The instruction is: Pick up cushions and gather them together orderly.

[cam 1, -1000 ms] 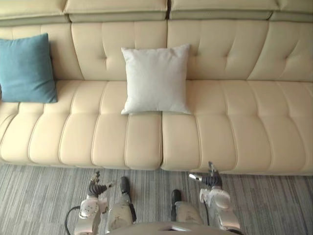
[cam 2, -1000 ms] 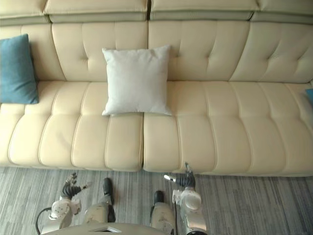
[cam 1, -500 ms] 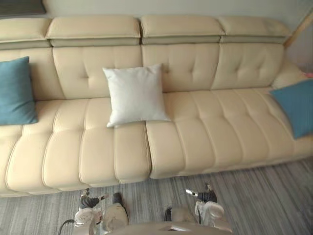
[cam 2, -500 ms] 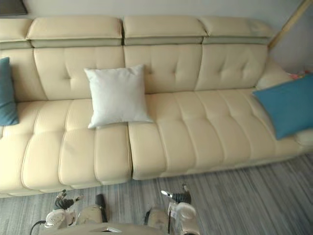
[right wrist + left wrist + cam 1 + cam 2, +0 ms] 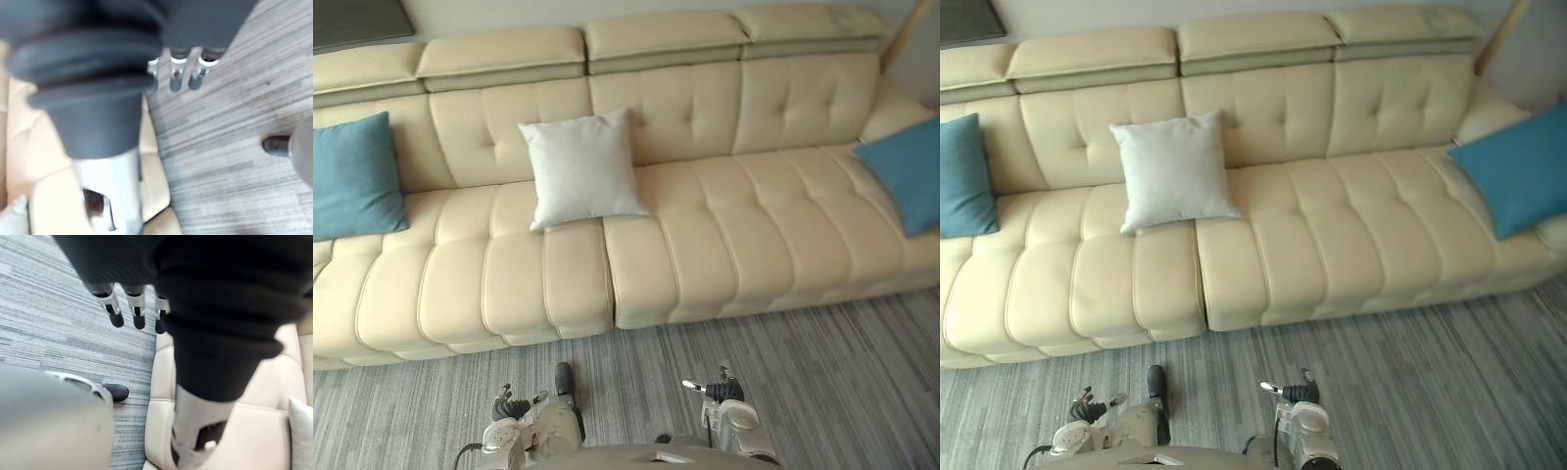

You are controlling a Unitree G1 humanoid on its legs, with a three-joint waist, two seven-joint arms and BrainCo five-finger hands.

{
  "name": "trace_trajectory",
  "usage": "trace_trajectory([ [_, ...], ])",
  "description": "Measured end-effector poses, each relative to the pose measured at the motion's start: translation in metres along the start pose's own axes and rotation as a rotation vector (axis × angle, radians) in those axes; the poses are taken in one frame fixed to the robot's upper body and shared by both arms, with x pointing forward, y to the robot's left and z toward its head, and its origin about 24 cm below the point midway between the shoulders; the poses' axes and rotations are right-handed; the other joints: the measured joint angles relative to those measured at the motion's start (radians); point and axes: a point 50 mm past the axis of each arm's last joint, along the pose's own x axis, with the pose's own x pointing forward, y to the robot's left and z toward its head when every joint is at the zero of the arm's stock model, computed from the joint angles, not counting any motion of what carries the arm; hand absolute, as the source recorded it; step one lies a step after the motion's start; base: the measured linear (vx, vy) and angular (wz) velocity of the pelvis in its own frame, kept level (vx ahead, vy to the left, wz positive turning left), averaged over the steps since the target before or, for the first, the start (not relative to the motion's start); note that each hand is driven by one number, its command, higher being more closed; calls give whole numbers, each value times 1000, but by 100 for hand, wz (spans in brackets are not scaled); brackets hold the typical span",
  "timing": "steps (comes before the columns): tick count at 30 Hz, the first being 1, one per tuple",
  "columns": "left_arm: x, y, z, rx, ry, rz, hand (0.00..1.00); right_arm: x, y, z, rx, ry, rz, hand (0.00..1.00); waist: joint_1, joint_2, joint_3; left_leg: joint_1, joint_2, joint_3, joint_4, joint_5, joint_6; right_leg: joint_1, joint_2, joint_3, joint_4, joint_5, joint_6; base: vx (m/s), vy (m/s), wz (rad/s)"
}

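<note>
Three cushions sit on the cream leather sofa (image 5: 705, 245), none of them together. One teal cushion (image 5: 352, 176) leans upright against the backrest at the sofa's left end. The white cushion (image 5: 580, 168) stands against the backrest left of the sofa's middle, its lower edge on the seat just above the seam between the two seat sections. It is well apart from the teal one. The second teal cushion (image 5: 1513, 166) lies tilted at the sofa's right end, by the armrest, far from the other two. The stretch of seat between it and the white cushion is bare.

Both hands hang low in front of the sofa's front edge, over the grey striped carpet (image 5: 822, 372), touching no cushion. The left hand (image 5: 512, 407) is released, its fingers (image 5: 116, 313) loosely extended toward the carpet with nothing between them and the thumb. The right hand (image 5: 720, 391) is likewise released and empty, its fingers (image 5: 176, 81) relaxed above the carpet near the sofa's base.
</note>
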Motion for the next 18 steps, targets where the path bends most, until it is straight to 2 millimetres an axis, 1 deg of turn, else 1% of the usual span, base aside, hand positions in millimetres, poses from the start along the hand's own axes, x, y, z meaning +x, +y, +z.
trace_trajectory([
  [1, -1, -2, -3, 0, 9, -12, 0, 1, -6, -2, -5, 9, -14, 0, -6, 0, 0, 25, -27, -27, 95, -103, 9, -16, -2, 54, -7, 12, 5, -180, 171, -114],
  [2, -2, -3, -7, -6, 26, -13, 0, 0, -8, -5, -5, 16, -20, 0, -8, 2, 0, 62, -42, -63, 104, -187, 2, -37, 14, 108, -15, 27, 9, -165, 198, -123],
  [3, -1, -3, -7, -6, 29, -14, 0, -1, -8, -7, -1, 23, -19, 0, -10, 2, 0, 76, -48, -97, 93, -230, -15, -50, 24, 141, -18, 36, 12, -144, 226, -120],
  [4, 0, -2, -4, 0, 20, -17, 0, -1, -7, -10, 0, 37, -17, 0, -16, -5, 4, 92, -65, -103, 82, -245, -25, -57, 23, 181, -25, 50, 16, -88, 150, -105],
  [5, 0, -2, -4, 10, 18, -24, 0, -3, -7, -15, -2, 55, -18, 0, -24, -22, 10, 111, -70, -81, 59, -259, -16, -57, 25, 213, -49, 68, 25, -91, 171, -121],
  [6, 1, 0, -3, 39, 16, -21, 0, -6, -7, -24, 6, 84, -20, 0, -32, -37, 6, 131, -74, -36, 39, -273, -14, -54, 24, 252, -95, 92, 19, -49, 127, -104],
  [7, 1, 1, -3, 44, 17, -20, 0, -7, -6, -26, 10, 91, -18, 0, -33, -43, 2, 134, -76, -25, 39, -278, -13, -56, 24, 265, -111, 101, 14, -35, 171, -130],
  [8, 2, 2, -2, 52, 18, -18, 0, -8, -2, -28, 17, 104, -10, 0, -35, -46, 2, 143, -75, 17, 42, -300, -11, -68, 24, 298, -138, 132, 0, -21, 167, -139],
  [9, 4, 2, 1, 57, 13, -18, 0, -8, 3, -28, 28, 107, 1, 0, -34, -50, 1, 144, -70, 51, 60, -321, -5, -87, 28, 323, -144, 168, 3, -18, 169, -165],
  [10, 4, 3, -2, 61, 27, -16, 0, -8, 6, -28, 44, 114, 9, 0, -34, -52, 3, 152, -57, 92, 77, -337, -1, -98, 36, 339, -146, 199, 26, -11, 111, -133],
  [11, 4, 3, -2, 58, 33, -14, 0, -8, 6, -27, 49, 113, 9, 0, -35, -47, 6, 158, -47, 127, 80, -340, -3, -111, 42, 327, -146, 221, 32, 15, 62, -174],
  [12, 5, 3, -1, 36, 39, -8, 0, -6, 9, -21, 60, 99, 16, 0, -35, -35, 5, 171, -3, 215, 90, -336, 6, -130, 57, 211, -162, 277, -4, 30, 12, -190],
  [13, 4, 6, -5, 35, 57, 1, 0, -3, 12, -16, 59, 90, 24, 0, -32, -33, 7, 187, 24, 294, 91, -318, 30, -139, 39, 72, -164, 264, -50, 40, -7, -207],
  [14, 4, 6, -5, 36, 59, 1, 0, -3, 12, -15, 59, 91, 24, 0, -34, -34, 7, 201, 29, 338, 88, -308, 45, -146, 13, -56, -154, 248, -71, 106, -48, -187],
  [15, 4, 6, -6, 44, 59, -2, 0, -2, 10, -17, 55, 105, 17, 0, -41, -21, 14, 238, 47, 411, 85, -306, 46, -140, -63, -312, -115, 224, -88, 92, -37, -146],
  [16, 4, 7, -5, 46, 59, 0, 0, -2, 9, -18, 57, 108, 16, 0, -42, -22, 14, 251, 49, 430, 84, -304, 43, -137, -84, -370, -101, 222, -90, 177, -121, -147],
  [17, 5, 11, -4, 53, 58, 6, 0, -1, 7, -18, 63, 108, 9, 0, -50, -24, 12, 278, 49, 443, 65, -296, 29, -131, -93, -425, -80, 215, -92, 151, -159, -85],
  [18, 7, 12, 0, 65, 46, 5, 0, 0, 1, -18, 65, 113, -5, 0, -66, -18, 16, 304, 42, 440, 25, -284, 9, -132, -74, -415, -68, 207, -90, 176, -192, -72],
])
